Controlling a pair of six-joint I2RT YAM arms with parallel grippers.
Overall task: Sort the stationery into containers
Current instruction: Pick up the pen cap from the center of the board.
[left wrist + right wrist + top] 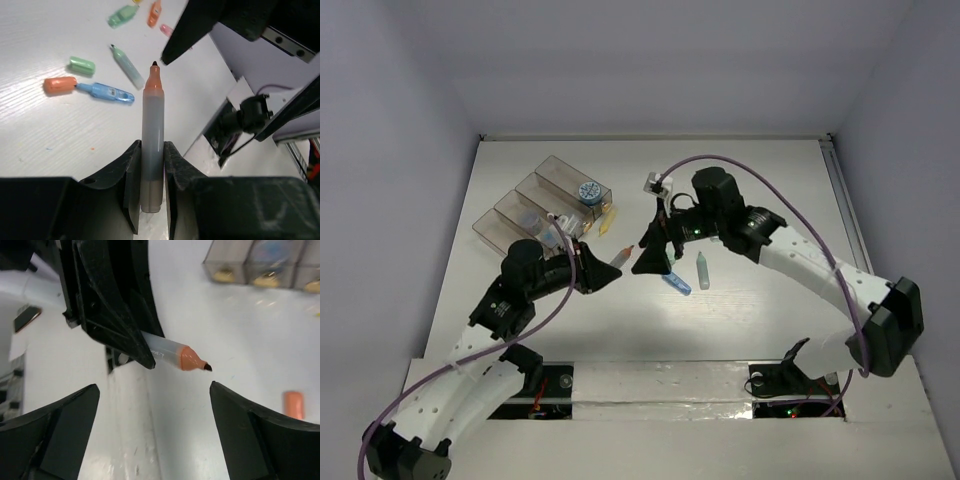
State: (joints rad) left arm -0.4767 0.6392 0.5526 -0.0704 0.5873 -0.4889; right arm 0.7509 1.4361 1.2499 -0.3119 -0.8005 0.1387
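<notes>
Clamped in the left gripper [152, 150]: barrel of an uncapped orange-tipped pen [152, 120], tip aimed at the right gripper [154, 390]. Spread wide there, fingers flanking the tip, clear of it. Further out on the table [770, 180]: blue pen [676, 285] and green pen [702, 270] lying loose, containers [488, 225] near the left gripper's far side.

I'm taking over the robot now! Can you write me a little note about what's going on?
Left gripper: shut on an orange pen, tip bare.
Right gripper: open, empty, beside that pen's tip.
Boxes: a blue roll sits at the far one.
To sort: blue pen, green pen, orange cap and green cap, loose on the table.
</notes>
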